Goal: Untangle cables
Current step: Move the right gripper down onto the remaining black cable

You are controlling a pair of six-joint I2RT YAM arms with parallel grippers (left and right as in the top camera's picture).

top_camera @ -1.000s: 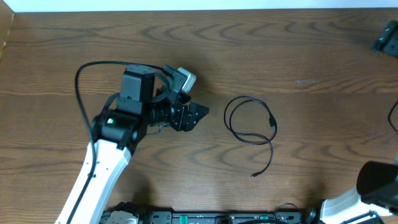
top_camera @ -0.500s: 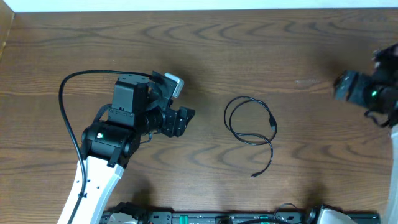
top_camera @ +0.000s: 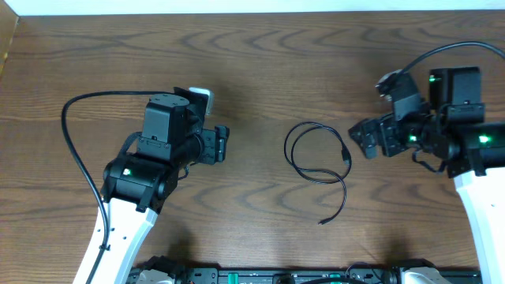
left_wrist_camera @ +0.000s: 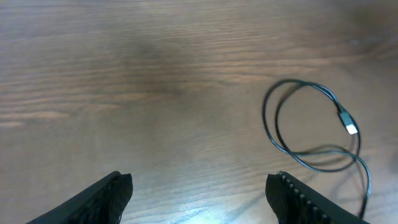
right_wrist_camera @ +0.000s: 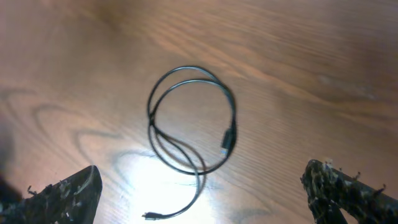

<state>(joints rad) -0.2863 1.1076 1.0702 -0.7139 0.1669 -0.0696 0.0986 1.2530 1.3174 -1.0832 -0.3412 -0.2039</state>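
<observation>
A thin black cable (top_camera: pixel 317 155) lies in a loose coil on the wooden table, with one plug inside the loop and a tail ending in a small plug at the front. It also shows in the left wrist view (left_wrist_camera: pixel 311 130) and the right wrist view (right_wrist_camera: pixel 189 121). No white cable is in view. My left gripper (top_camera: pixel 221 145) is open and empty, left of the coil and apart from it. My right gripper (top_camera: pixel 363 139) is open and empty, just right of the coil, not touching it.
The wooden table (top_camera: pixel 260 63) extends all round the coil. A thick black arm cable (top_camera: pixel 75 134) loops left of the left arm. The table's far edge runs along the top of the overhead view.
My left gripper has drawn back to the left, away from the coil. My right arm has swung in from the right edge to just right of the coil. The cable has not moved.
</observation>
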